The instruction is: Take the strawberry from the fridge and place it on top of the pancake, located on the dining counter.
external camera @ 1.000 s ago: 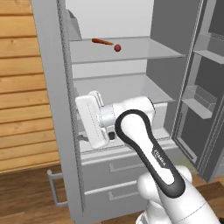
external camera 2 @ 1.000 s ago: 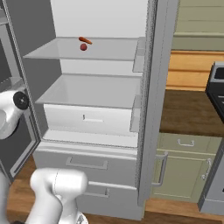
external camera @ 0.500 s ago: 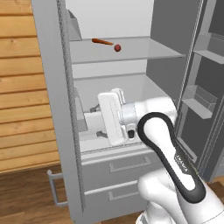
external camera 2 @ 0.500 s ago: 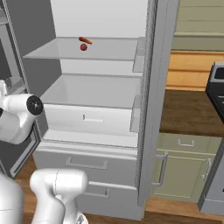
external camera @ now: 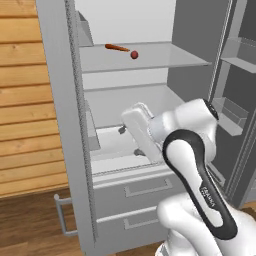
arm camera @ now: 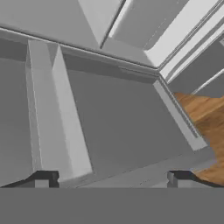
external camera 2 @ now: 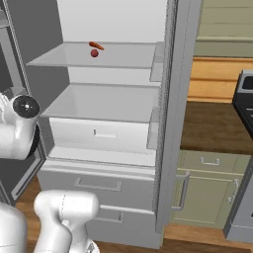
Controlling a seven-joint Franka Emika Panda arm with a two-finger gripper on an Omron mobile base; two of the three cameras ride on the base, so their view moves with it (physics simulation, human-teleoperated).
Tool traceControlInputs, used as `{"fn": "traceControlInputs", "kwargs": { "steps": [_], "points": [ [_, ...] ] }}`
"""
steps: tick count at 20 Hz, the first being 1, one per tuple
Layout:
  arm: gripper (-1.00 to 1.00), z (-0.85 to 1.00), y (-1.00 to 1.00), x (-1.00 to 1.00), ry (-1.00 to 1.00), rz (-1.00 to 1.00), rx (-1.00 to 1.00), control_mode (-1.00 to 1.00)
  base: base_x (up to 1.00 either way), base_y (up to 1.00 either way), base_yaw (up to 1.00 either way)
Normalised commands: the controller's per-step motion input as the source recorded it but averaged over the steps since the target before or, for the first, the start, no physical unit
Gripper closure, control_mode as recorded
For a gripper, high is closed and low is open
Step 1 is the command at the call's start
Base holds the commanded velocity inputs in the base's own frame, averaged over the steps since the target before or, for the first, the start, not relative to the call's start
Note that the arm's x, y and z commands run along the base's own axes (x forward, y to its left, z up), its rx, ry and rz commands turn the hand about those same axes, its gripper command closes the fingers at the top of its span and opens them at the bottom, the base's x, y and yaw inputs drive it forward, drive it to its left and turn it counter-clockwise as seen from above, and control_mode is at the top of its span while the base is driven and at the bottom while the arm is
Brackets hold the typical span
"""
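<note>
I saw the strawberry (external camera: pixel 134 55) resting on the upper shelf (external camera: pixel 160 57) of the open fridge (external camera: pixel 65 125), beside an orange-red stick (external camera: pixel 116 48). The gripper (external camera: pixel 131 141) stood open above the drawer (external camera: pixel 112 145).

Arm (external camera: pixel 192 165): glossy white rounded shells, thick tubular links. A black band wraps along the near link, bearing small pale lettering too fine to read. One joint ends in a dark round cap (external camera 2: pixel 25 106) with a light centre. Boxy white hand (external camera: pixel 137 125); small dark finger tips (arm camera: pixel 43 178).
</note>
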Motion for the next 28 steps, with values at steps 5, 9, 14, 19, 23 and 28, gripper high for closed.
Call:
{"fn": "traceControlInputs", "kwargs": {
  "steps": [5,9,14,19,23,28],
  "points": [
    [-1.00,0.00,-0.49,0.25,0.01,0.06,-1.00,-1.00,0.00,0.00,0.00],
    [-1.00,0.00,-0.85,0.41,0.17,0.14,-0.89,-1.00,0.00,0.00,0.00],
    [-1.00,-0.53,-1.00,0.09,0.04,0.12,-0.32,-1.00,0.00,0.00,0.00],
    [-1.00,-0.77,-0.63,0.09,0.17,0.17,-0.06,-1.00,0.00,0.00,0.00],
    [-1.00,-0.44,-0.19,0.00,-0.01,0.10,0.18,-1.00,0.00,0.00,0.00],
    [-1.00,-0.36,-0.04,0.00,-0.10,0.01,0.01,-1.00,0.00,0.00,0.00]
  ]
}}
